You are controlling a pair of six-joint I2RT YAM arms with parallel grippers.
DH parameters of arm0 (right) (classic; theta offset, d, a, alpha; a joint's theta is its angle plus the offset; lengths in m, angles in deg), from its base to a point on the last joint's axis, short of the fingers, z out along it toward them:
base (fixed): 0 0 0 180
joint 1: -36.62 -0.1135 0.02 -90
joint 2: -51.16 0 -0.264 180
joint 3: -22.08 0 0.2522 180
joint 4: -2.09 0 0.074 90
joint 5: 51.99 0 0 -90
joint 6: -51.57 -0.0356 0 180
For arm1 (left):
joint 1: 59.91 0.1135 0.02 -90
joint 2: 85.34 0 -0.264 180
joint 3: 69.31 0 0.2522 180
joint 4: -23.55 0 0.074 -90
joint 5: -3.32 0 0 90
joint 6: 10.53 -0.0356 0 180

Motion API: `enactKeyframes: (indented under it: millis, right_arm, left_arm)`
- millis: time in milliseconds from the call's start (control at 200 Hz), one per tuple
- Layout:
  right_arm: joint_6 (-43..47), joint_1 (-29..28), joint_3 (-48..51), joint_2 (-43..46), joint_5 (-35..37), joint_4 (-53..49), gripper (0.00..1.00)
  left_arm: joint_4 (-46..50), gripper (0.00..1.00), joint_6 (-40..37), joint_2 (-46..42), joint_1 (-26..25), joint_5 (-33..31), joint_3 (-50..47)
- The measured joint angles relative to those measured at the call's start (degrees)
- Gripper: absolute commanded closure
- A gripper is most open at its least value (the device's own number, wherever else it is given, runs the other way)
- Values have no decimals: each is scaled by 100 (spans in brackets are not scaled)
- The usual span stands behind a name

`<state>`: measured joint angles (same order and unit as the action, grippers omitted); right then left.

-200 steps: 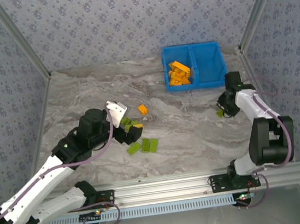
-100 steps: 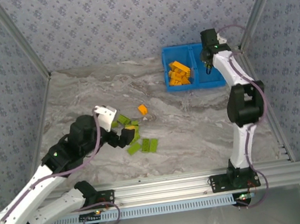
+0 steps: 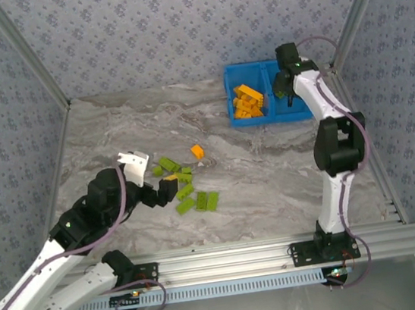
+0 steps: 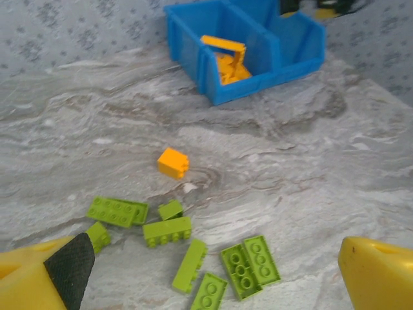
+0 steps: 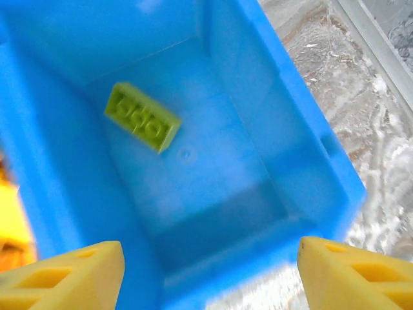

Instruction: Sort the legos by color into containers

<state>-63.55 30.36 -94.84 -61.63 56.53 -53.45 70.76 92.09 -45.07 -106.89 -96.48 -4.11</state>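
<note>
Partly cropped, right hand (image 5: 210, 258) spread empty over 1 green brick (image 5: 142, 117) in bin (image 5: 284, 129), left hand (image 4: 216, 261) splayed

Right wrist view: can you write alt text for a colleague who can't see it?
One olive-green brick is inside an otherwise bare blue bin compartment, seen from above. The right gripper hovers over it, yellow fingers spread wide with nothing between them. Marbled table shows at upper right.

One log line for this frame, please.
right pincer open over bin | green brick in right compartment | left pincer open by green bricks | orange brick on table
</note>
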Motion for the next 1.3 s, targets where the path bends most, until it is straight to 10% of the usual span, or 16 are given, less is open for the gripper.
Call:
enactKeyframes:
  millis: [300, 630, 1084, 1299]
  right_arm:
    - [-94, -2155, 3056, 3200, -715, 391, 21]
    - [-1744, -4607, 4640, 2730, -1801, 522, 19]
    - [-2107, -4966, 3733, 841, -1961, 992, 26]
    - [-2262, -4951, 3665, 713, -1742, 754, 56]
  left_arm:
    - [267, 1, 271, 144, 208, -1180, -17]
    - [223, 1, 518, 420, 527, -1204, -164]
    - [199, 1, 715, 249, 527, -1078, -310]
    - [197, 1, 741, 188, 527, -1078, -330]
